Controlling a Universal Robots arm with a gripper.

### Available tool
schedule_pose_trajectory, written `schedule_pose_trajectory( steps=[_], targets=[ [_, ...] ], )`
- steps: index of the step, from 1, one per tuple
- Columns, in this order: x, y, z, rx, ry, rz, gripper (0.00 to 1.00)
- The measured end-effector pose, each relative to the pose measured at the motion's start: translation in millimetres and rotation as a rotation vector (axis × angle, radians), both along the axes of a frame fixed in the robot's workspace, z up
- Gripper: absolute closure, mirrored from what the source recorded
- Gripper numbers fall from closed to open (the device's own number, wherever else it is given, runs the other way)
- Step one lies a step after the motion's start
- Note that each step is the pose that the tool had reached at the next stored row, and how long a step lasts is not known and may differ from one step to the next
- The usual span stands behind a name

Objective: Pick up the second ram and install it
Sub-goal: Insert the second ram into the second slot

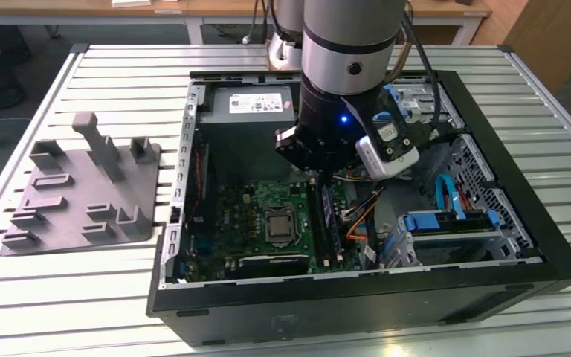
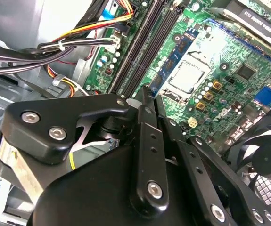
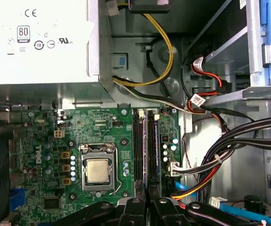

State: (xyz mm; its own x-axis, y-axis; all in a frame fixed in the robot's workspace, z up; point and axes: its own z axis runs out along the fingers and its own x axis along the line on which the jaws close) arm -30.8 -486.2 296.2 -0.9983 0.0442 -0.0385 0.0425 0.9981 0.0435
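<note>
End effector (image 3: 149, 195) narrowly pinches the second ram (image 3: 151, 141) upright on the motherboard (image 3: 45, 141) (computer case (image 1: 365, 305) on slatted metal table (image 1: 117, 67)).

Centre of the exterior view, the arm (image 1: 350, 74) hides one end of the second ram (image 1: 328, 223); whether it's seated, we can't tell.

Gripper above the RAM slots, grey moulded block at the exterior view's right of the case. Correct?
No: the grey moulded block is at the exterior view's left of the case, as that view shows. The gripper is above the RAM slots.
</note>
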Motion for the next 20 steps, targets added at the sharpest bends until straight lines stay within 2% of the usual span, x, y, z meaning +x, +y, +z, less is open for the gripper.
schedule_pose_trajectory(
  steps=[5,20],
  targets=[
    [-0.1,0.0,-0.4,0.0001,0.0000,0.000,0.86],
    [-0.1,-0.4,-11.6,0.0001,0.0000,0.000,0.86]
  ],
)
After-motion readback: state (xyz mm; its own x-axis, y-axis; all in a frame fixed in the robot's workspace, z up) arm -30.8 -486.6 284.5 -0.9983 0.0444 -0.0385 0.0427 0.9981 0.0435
